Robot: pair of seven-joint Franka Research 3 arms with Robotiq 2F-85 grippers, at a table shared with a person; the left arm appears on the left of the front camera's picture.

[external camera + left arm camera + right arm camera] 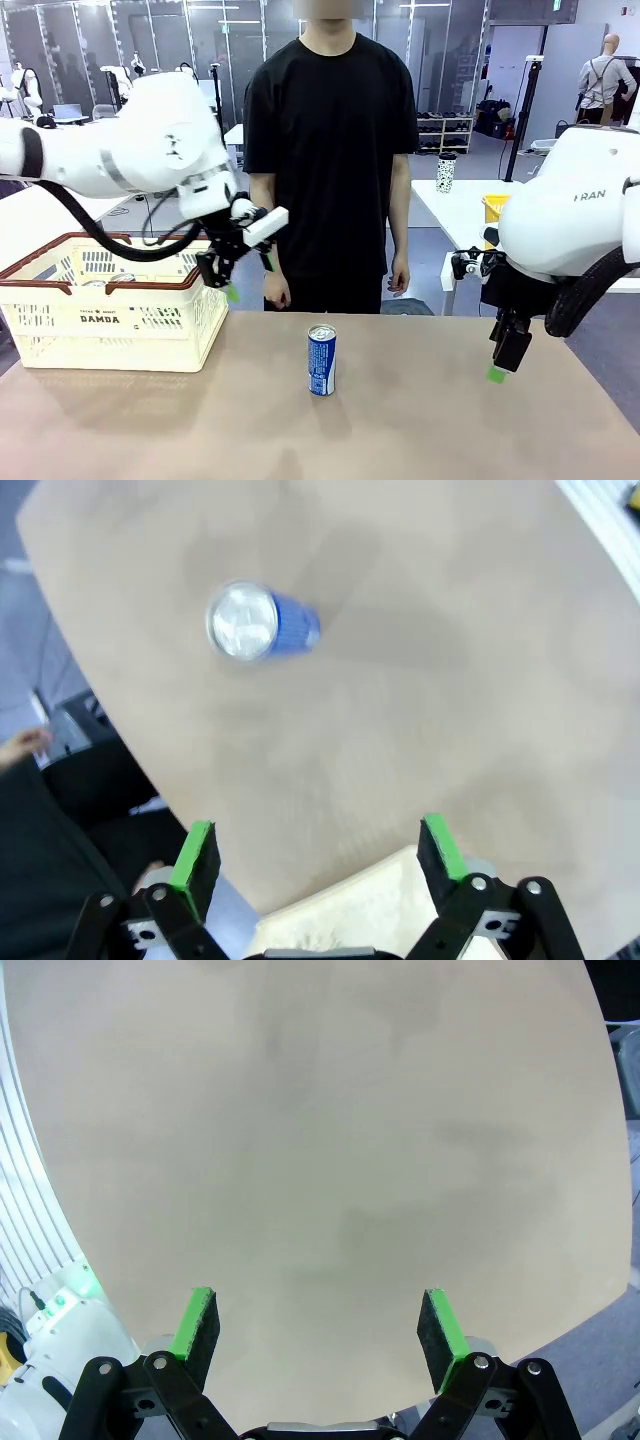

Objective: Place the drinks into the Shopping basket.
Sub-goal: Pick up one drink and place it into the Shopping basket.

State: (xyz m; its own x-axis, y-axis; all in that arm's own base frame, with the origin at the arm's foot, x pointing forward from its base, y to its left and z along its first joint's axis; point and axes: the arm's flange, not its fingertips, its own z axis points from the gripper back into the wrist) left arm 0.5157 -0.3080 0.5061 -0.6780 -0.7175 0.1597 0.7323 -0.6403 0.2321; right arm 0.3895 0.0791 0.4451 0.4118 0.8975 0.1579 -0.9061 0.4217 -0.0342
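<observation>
Jaws of L gripper (222,272) and R gripper (503,352) are held wide apart, nothing gripped. Blue drink can (321,360) is seen upright mid-table (420,420), right of the Shopping basket (110,315). Judged rigid, light, slick, dentable; best pinched mid-body. Basket contents can't be made out.

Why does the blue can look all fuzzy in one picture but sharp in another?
In the left wrist view the blue can is smeared and soft, like the table around it, probably from blur; in the front view the same can stands crisp, its lettering visible, with only a faint shadow.
</observation>
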